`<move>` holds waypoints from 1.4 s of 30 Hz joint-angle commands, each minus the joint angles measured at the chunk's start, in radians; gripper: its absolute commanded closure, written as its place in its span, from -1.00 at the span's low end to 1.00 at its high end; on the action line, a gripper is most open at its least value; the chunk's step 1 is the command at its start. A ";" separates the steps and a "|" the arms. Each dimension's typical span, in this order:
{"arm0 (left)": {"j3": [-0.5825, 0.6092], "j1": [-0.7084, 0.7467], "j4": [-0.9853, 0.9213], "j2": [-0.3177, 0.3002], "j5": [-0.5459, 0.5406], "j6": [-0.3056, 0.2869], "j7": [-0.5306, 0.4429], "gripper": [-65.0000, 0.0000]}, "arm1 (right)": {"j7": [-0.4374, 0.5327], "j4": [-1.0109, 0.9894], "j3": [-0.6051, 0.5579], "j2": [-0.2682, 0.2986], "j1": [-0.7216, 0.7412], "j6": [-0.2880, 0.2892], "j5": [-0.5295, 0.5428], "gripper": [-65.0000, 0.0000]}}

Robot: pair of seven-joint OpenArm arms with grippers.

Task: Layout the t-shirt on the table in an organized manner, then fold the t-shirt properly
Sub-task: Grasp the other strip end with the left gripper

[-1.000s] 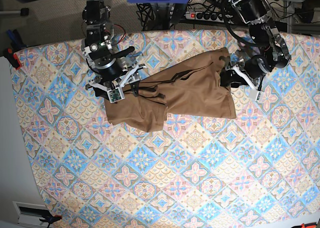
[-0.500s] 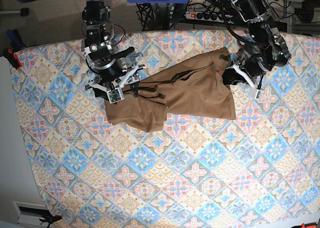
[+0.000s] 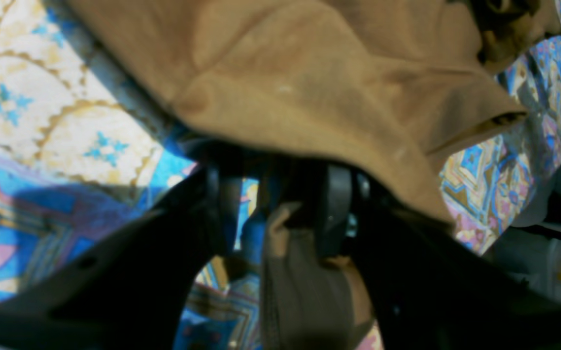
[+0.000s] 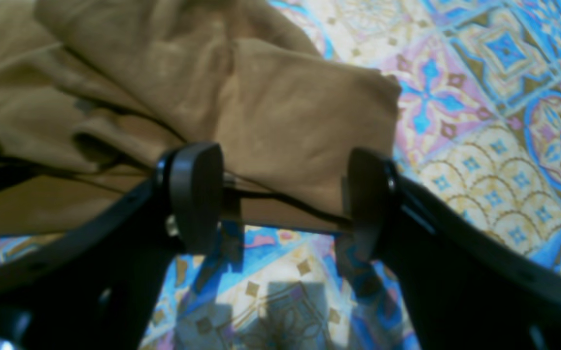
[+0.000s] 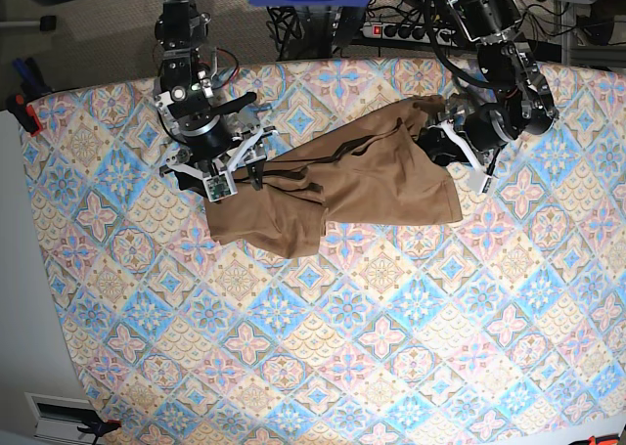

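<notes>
- The left hand point(image 3: 280, 218) has a fold of the t-shirt point(image 3: 309, 87) between its fingers point(image 3: 336, 209); whether they clamp it cannot be told, as the view is blurred.
- In the base view the left hand point(image 5: 452, 144) sits at the t-shirt's point(image 5: 362, 176) far right edge.
- The right hand point(image 4: 280, 204) stands with its jaws apart, gripping nothing; a dark gap between the cloth's layers runs between its pads point(image 4: 197, 189), just at the t-shirt's point(image 4: 285, 131) near edge.
- In the base view the right hand point(image 5: 235, 171) is at the t-shirt's left end.
- The t-shirt lies crumpled and bunched on the table point(image 5: 323, 347), near its far edge.
- No writing or label can be read on the t-shirt.
</notes>
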 commanded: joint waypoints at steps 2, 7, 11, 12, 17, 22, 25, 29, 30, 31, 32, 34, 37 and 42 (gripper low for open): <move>0.007 0.008 -0.004 0.001 0.074 0.014 0.047 0.20 | 0.024 0.015 -0.001 -0.001 0.009 0.004 0.006 -0.20; 0.007 0.009 -0.004 0.001 0.075 0.014 0.052 0.18 | 0.023 0.015 -0.001 -0.001 0.009 0.004 0.006 -0.20; 0.006 0.029 -0.004 0.001 0.070 0.014 0.049 0.19 | 0.023 0.015 -0.001 -0.001 0.009 0.004 0.006 -0.20; 0.003 0.031 -0.004 -0.001 0.070 0.014 0.049 0.19 | 0.023 0.013 -0.001 -0.001 0.009 0.004 0.006 -0.20; 0.003 0.078 0.016 -0.050 0.008 0.014 0.047 0.18 | 0.023 0.012 -0.001 -0.001 0.009 0.004 0.006 -0.20; 0.007 0.086 0.015 -0.091 -0.094 0.014 0.049 0.18 | 0.023 0.012 -0.002 -0.001 0.010 0.004 0.006 -0.20; 0.007 0.085 0.016 -0.094 -0.097 0.014 0.052 0.18 | 0.023 0.012 -0.002 -0.001 0.010 0.005 0.006 -0.20; 0.009 0.085 0.016 -0.091 -0.095 0.014 0.052 0.18 | 0.023 0.012 -0.002 -0.001 0.010 0.005 0.006 -0.20; 0.009 0.085 0.016 -0.090 -0.095 0.014 0.052 0.18 | 0.023 0.012 -0.002 -0.001 0.010 0.005 0.006 -0.20; 0.009 0.085 0.016 -0.088 -0.095 0.014 0.052 0.18 | 0.023 0.012 -0.002 -0.001 0.010 0.005 0.006 -0.20; 0.009 0.085 0.016 -0.088 -0.095 0.014 0.052 0.18 | 0.023 0.012 -0.002 -0.001 0.010 0.005 0.006 -0.20; 0.004 0.086 0.016 -0.090 -0.095 0.014 0.052 0.18 | 0.023 0.012 -0.002 -0.001 0.009 0.005 0.006 -0.20; -0.034 0.085 0.016 -0.097 -0.098 0.014 0.047 0.18 | 0.023 0.012 -0.002 -0.001 0.009 0.005 0.006 -0.20; -0.129 0.052 0.016 -0.094 -0.098 0.014 0.047 0.18 | 0.023 0.012 -0.004 0.014 0.009 0.005 0.006 -0.20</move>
